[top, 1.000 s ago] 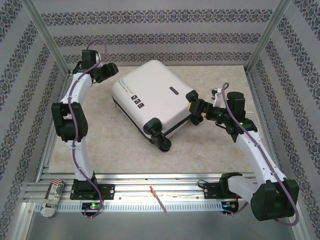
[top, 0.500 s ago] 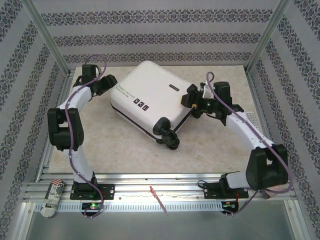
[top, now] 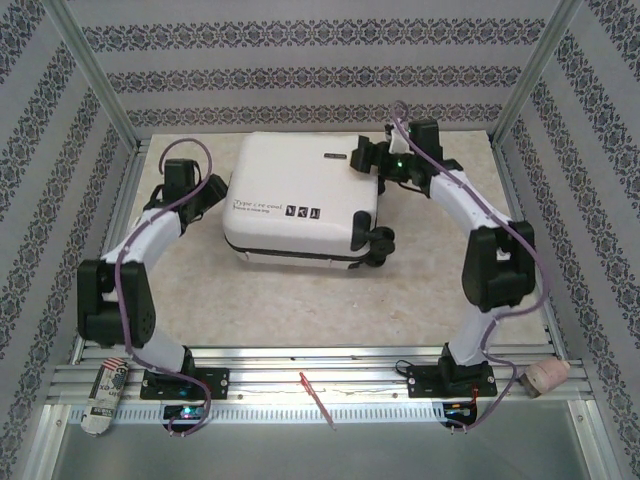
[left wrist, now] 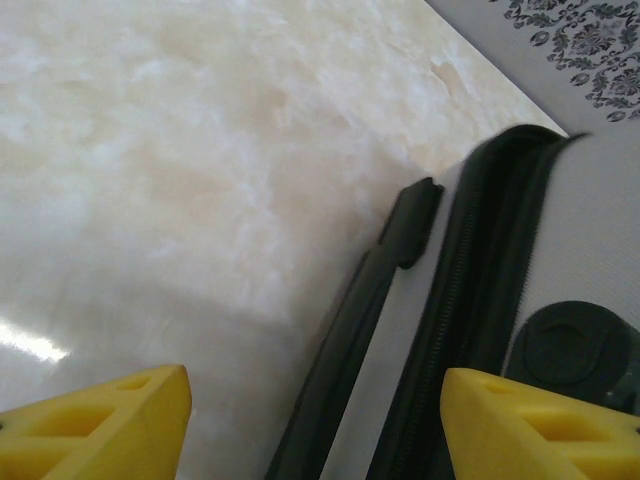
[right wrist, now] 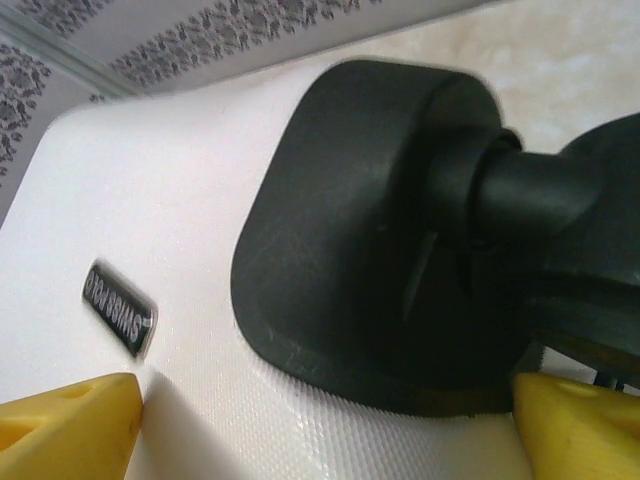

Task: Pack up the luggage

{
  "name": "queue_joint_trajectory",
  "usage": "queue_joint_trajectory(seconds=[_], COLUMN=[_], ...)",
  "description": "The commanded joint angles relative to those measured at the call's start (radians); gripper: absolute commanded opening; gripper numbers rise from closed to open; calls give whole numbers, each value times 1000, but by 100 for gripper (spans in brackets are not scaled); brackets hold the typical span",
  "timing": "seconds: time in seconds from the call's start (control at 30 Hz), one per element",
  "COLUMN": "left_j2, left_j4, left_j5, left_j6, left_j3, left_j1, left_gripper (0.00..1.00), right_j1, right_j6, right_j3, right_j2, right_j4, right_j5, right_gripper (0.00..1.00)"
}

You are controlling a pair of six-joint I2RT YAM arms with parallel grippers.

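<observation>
The luggage [top: 300, 200] lies closed and flat at the far middle of the table [top: 300, 300], so packing looks nearly done, with the left gripper [top: 212, 190] partly open at its left edge and the right gripper [top: 366, 158] spread wide astride a far-corner wheel [right wrist: 370, 230].

You can make out a small black badge [right wrist: 118, 312] on the white luggage [right wrist: 130, 200] that seems to begin "SWISS", while the black print [top: 258, 204] on its shell is too small to read.
</observation>
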Motion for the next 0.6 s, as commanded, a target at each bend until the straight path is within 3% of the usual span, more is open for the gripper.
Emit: queue_joint_trajectory(seconds=[0.0,0.3,0.57], left_j2=[-118,-242,-218], left_j4=[7,1,-132], left_j5=[106,-44,-88], left_j6=[-61,-101,0], left_j3=[-95,-201,-64], left_j1=[-169,-191,-190], left_gripper=[68,71,72], right_j1=[160,188,104], right_j6=[-20,27,-21], right_j3=[172,474,351], right_j2=[142,336,229], right_j4=[-13,-47,-46], right_j5=[-244,-346,-304], right_gripper=[90,89,90])
